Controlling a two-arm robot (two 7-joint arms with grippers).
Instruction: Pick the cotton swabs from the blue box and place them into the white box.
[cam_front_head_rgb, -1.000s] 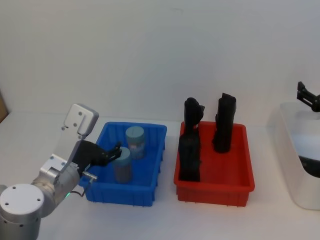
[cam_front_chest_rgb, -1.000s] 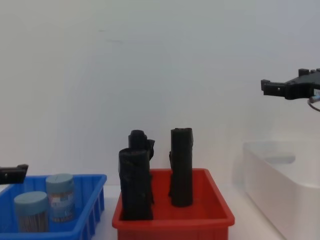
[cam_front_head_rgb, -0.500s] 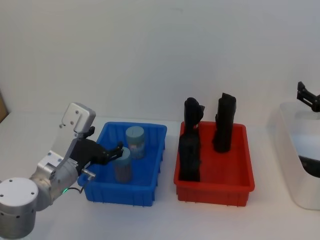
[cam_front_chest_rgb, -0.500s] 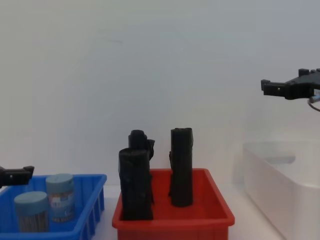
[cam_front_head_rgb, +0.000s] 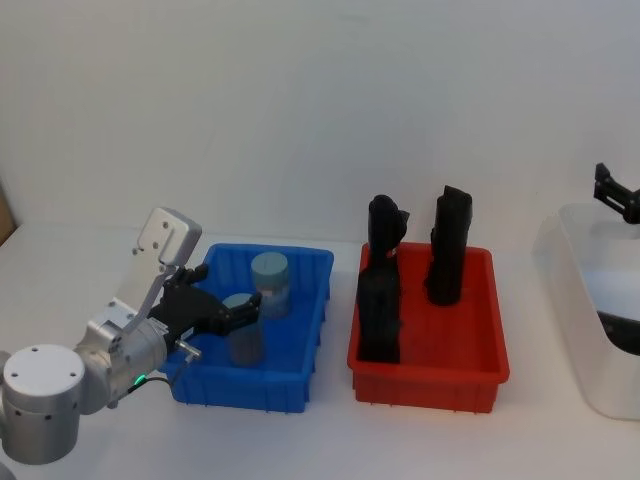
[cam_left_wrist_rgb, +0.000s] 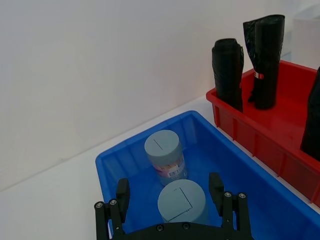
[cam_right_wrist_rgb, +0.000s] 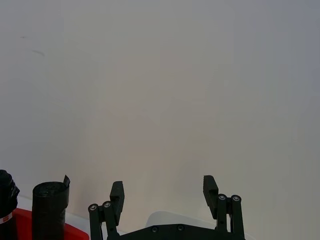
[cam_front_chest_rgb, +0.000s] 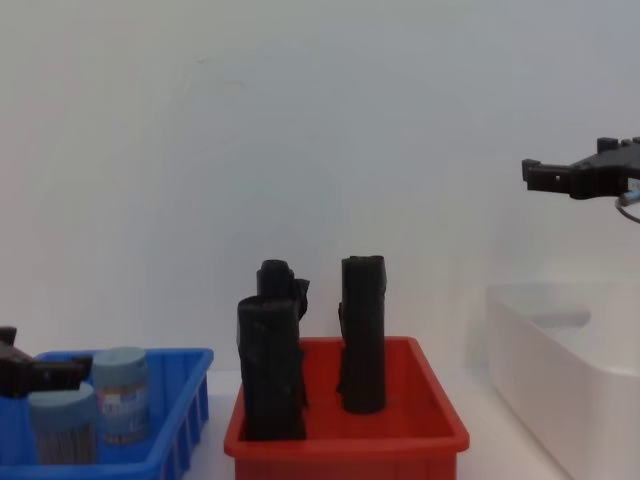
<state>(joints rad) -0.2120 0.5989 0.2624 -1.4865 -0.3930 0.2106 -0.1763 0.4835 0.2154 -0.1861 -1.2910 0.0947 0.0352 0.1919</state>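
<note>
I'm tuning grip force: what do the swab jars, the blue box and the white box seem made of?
Cotton swab jars: probably clear rigid plastic, since pale sticks show through the wall; matte grey-blue lids, likely plastic too. Blue box: moulded plastic, slightly glossy, ribbed outer walls and lipped rim. White box: apparently smooth white plastic with rounded corners.

Our left gripper (cam_left_wrist_rgb: 169, 186) has a finger either side of the nearer jar (cam_left_wrist_rgb: 182, 204), spread with a little room, while the second jar (cam_left_wrist_rgb: 163, 150) stands just beyond the fingertips. Between the blue box (cam_front_head_rgb: 313, 335) and the white box (cam_front_head_rgb: 575, 300), tall black rolls (cam_front_head_rgb: 447, 245) rise from the red bin (cam_front_head_rgb: 430, 392), and we find open air above them.
</note>
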